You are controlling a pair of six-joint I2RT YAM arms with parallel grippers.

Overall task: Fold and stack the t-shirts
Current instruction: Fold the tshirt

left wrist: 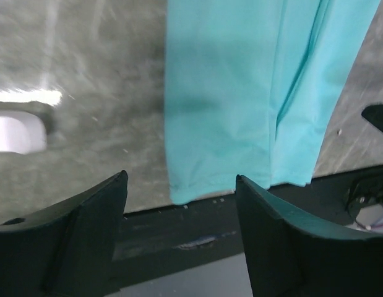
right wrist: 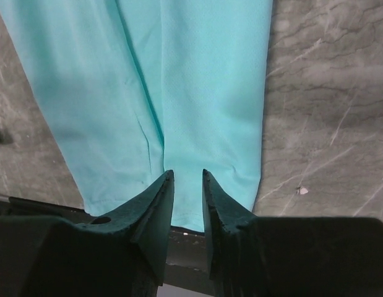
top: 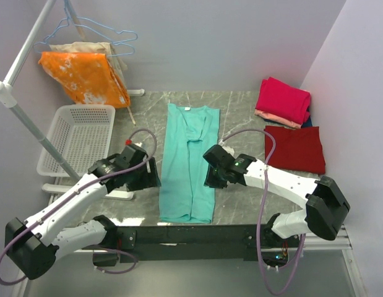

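A teal t-shirt (top: 186, 162) lies in the middle of the table, folded lengthwise into a long strip with its collar at the far end. My left gripper (top: 151, 176) hovers just left of its lower half. In the left wrist view this gripper (left wrist: 180, 179) is wide open and empty, near the shirt's (left wrist: 240, 93) hem corner. My right gripper (top: 210, 176) is over the strip's right edge. In the right wrist view its jaws (right wrist: 187, 173) stand a narrow gap apart above the teal cloth (right wrist: 197, 80), with nothing between them. A dark red shirt (top: 294, 148) lies folded at the right. A magenta one (top: 283, 99) rests on a salmon one (top: 273, 117).
A white basket (top: 80, 137) stands at the left, beside a white rack pole (top: 30, 127). An orange blotched cloth (top: 86, 75) hangs on a hanger at the back left, a beige cloth behind it. A black rail (top: 191, 235) runs along the table's near edge.
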